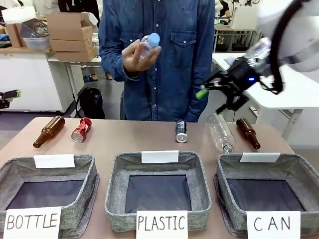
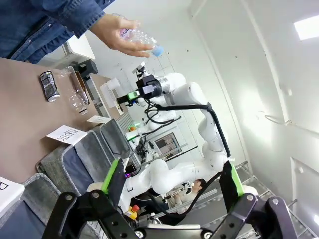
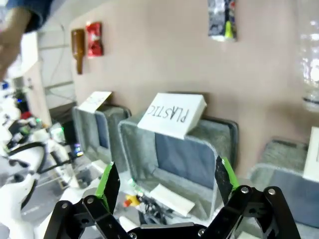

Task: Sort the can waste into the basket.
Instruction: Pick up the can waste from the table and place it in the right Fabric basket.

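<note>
Desk (image 1: pixel 149 137) runs off the front view's lower edge. There the "CAN" basket (image 1: pixel 299 172) sits at the right, its front wall partly hidden by its sign and its right side cropped, its dark bottom bare. The right gripper (image 1: pixel 215 98) hovers above the far desk, fingers apart. The left gripper (image 2: pixel 172 185) also has its fingers apart. The black can (image 1: pixel 181 131) sits mid-desk. The red can (image 1: pixel 81 130) lies far left beside a brown bottle (image 1: pixel 49 131).
</note>
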